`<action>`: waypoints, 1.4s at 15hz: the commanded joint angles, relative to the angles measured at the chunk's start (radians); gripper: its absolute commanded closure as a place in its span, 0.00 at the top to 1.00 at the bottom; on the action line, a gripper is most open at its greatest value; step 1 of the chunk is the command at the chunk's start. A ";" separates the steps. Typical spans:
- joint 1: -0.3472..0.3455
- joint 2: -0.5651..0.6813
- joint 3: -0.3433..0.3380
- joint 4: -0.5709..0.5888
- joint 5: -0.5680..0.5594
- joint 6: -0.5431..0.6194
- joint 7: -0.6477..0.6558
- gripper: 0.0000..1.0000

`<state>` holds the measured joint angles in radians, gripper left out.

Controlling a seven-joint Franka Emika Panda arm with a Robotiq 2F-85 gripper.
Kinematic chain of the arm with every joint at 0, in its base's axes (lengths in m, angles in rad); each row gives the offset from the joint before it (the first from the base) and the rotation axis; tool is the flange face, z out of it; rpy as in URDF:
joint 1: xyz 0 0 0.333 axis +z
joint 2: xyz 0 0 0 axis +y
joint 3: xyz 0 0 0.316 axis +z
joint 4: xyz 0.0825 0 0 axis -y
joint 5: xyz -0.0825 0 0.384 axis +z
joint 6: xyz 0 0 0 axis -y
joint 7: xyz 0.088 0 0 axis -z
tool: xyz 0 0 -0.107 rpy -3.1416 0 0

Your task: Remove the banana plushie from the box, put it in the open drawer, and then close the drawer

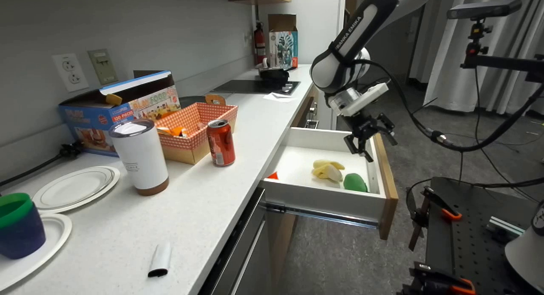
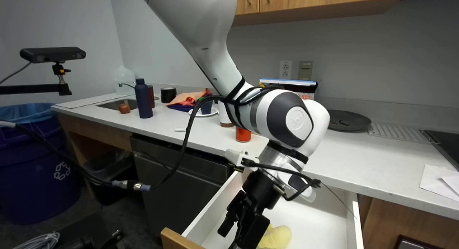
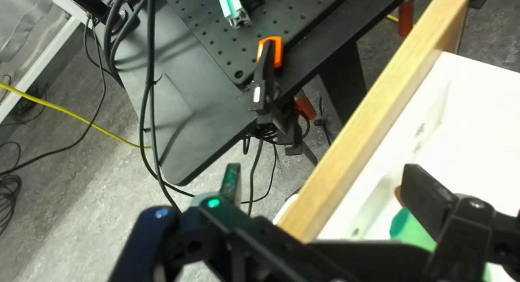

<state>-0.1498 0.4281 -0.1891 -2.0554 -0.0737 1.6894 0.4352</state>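
The counter [image 1: 204,214] has a smooth, pale, finely speckled top. On it stand a glossy red can [image 1: 221,144], a white tumbler [image 1: 142,159] with a brown band at its foot, and the box [image 1: 187,144], low and rectangular, its upper walls checked in orange-red like gingham, the lower part plain tan. In an exterior view a dark, round pan [image 2: 355,120] lies farther along it. The drawer [image 1: 318,199] is pulled out, with flat white walls and a wood front [image 1: 386,193], pale and straight-edged in the wrist view.

The banana [image 1: 327,171] lies on the drawer's white bottom, out of the box. It is pale yellow, soft-looking and lumpy, in rounded lobes (1 of them fading to cream), and shows in both exterior views. Just beside it, nearer the front, is a rounded green thing [image 1: 355,182], and a small orange-red piece [image 1: 273,176] shows well apart, toward the counter.

The hand [image 3: 327,184], black and angular, has its 2 fingers [image 3: 426,200] spread wide. In the wrist view, 1 appears over the grey, mottled floor [image 3: 101,200] and the other over the inside of the drawer, the front's edge running between them; whether either touches the wood cannot be told.
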 commanded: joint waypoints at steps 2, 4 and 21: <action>0.048 0.063 -0.013 0.084 -0.025 -0.038 0.064 1.00; 0.043 0.041 -0.006 0.053 -0.009 -0.005 0.044 1.00; 0.115 -0.208 -0.004 0.058 -0.115 -0.284 0.259 1.00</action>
<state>-0.0092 0.2450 -0.1852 -1.9904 -0.1262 1.4461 0.6577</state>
